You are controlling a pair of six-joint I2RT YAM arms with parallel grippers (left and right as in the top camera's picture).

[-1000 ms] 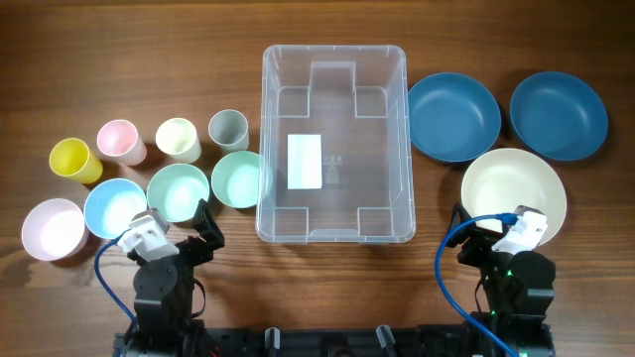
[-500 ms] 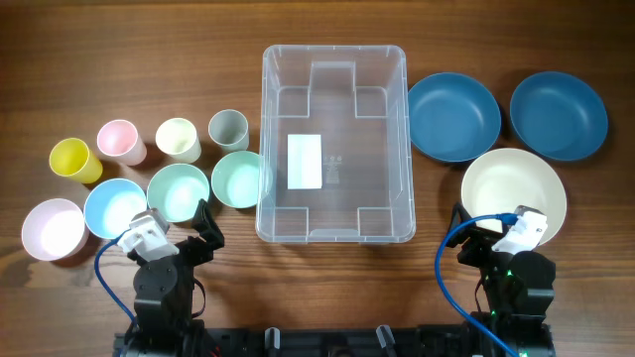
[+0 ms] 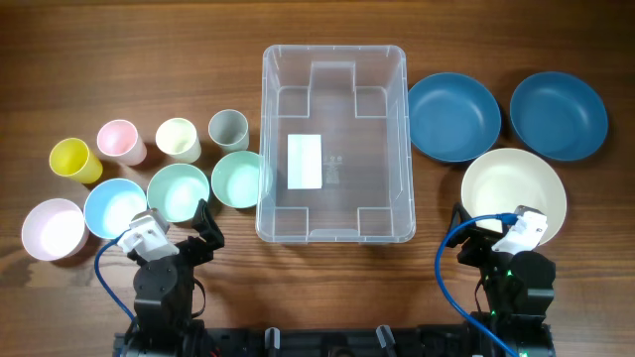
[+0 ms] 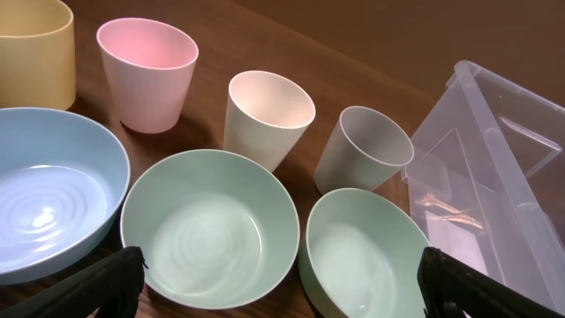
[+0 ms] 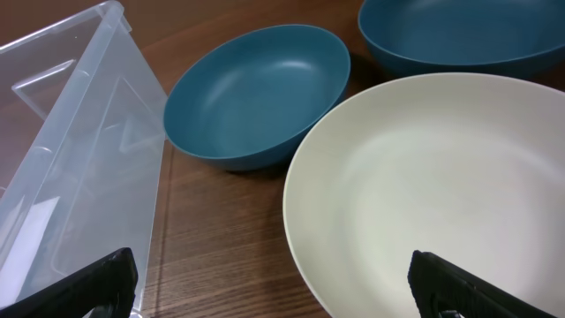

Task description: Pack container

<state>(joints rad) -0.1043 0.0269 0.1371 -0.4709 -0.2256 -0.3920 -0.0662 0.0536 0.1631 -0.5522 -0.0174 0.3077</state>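
The clear plastic container [image 3: 334, 144] stands empty at the table's middle, a white label on its base; it also shows in the left wrist view [image 4: 503, 168] and the right wrist view [image 5: 71, 159]. My left gripper [image 3: 203, 226] is open and empty, low near the front edge, just in front of two green bowls [image 4: 212, 228] [image 4: 375, 252]. My right gripper [image 3: 466, 230] is open and empty, at the front edge of the cream bowl [image 3: 514, 195], which fills the right part of the right wrist view [image 5: 441, 194].
Left of the container stand yellow [image 3: 73, 159], pink [image 3: 121, 141], cream [image 3: 178, 139] and grey [image 3: 228, 129] cups, and pink [image 3: 52, 228] and light blue [image 3: 114, 206] bowls. Two dark blue bowls [image 3: 453, 116] [image 3: 558, 114] sit at the right.
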